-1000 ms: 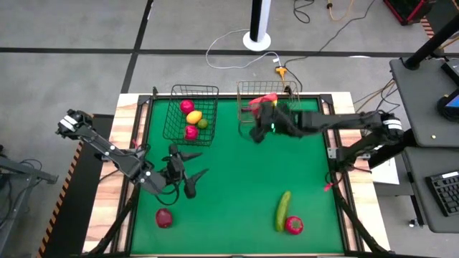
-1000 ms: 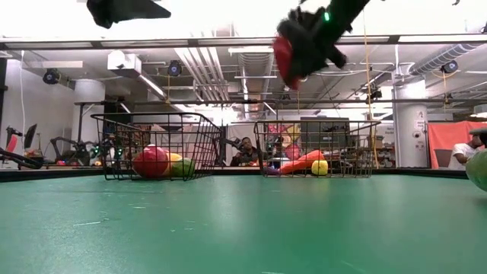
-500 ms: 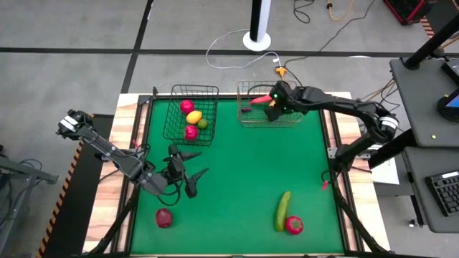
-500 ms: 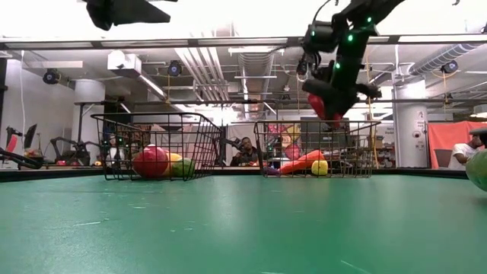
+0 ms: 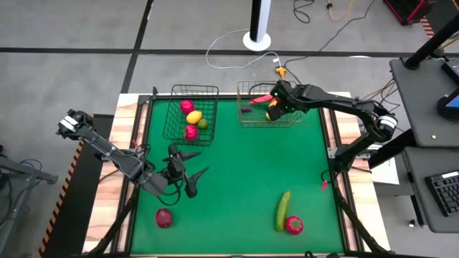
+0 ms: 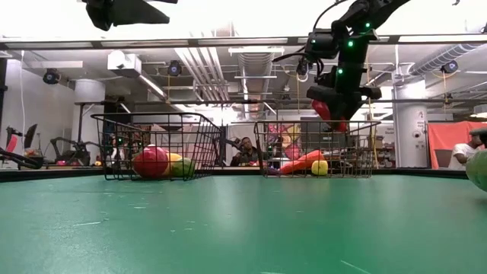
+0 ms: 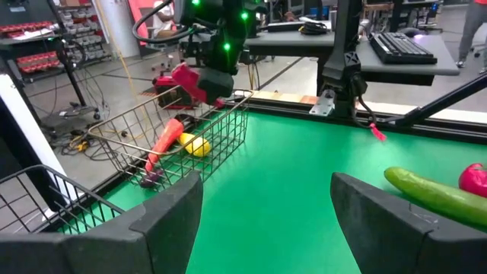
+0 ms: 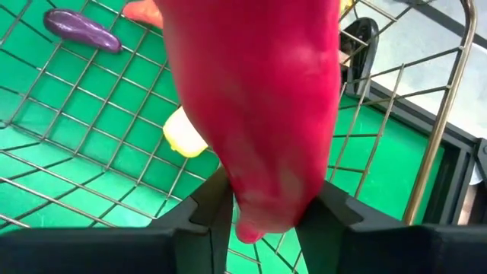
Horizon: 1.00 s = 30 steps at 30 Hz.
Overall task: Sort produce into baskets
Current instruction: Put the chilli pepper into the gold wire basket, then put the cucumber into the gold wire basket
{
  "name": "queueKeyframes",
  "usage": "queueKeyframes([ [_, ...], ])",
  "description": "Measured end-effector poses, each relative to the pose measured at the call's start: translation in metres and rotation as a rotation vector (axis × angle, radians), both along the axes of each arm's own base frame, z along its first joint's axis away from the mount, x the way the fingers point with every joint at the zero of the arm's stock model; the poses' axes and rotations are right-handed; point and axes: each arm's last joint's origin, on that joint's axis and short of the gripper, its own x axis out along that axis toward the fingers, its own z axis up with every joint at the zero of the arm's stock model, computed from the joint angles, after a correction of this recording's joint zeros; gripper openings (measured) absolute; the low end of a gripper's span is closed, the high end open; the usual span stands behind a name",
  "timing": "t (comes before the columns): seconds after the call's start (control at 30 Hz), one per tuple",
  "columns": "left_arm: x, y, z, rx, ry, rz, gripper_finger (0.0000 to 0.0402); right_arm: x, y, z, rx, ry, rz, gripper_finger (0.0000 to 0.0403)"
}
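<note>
Right gripper (image 5: 276,98), clamped on a red pepper (image 8: 259,114), has come down to hover over the silvery basket (image 5: 247,118); release should come next. Left gripper (image 5: 188,172), fingers apart, waits above the green worktop (image 5: 237,186), near a red fruit (image 5: 164,218).

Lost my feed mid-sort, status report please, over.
Right end effector shut on red pepper, hanging over silver basket. Left end effector open, idle above mat. Cucumber unsorted. Nothing blocking.

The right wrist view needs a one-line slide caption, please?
Right gripper holds a red pepper above the silvery basket.
</note>
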Motion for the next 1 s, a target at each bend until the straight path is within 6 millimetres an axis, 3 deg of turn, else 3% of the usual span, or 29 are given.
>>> queueKeyframes([
  [0.57,0.000,0.000,-0.001,0.000,0.004,0.000,0.0270,-0.001,0.000,0.002,-0.014,0.007,0.018,0.0162],
  [0.8,0.003,-0.004,0.011,-0.025,0.018,-0.069,0.0270,-0.001,0.016,0.027,-0.068,-0.071,0.063,0.0162],
  [1.0,0.002,-0.005,0.024,-0.066,0.132,-0.123,0.0270,0.002,0.047,0.052,-0.112,-0.167,0.153,0.0164],
])
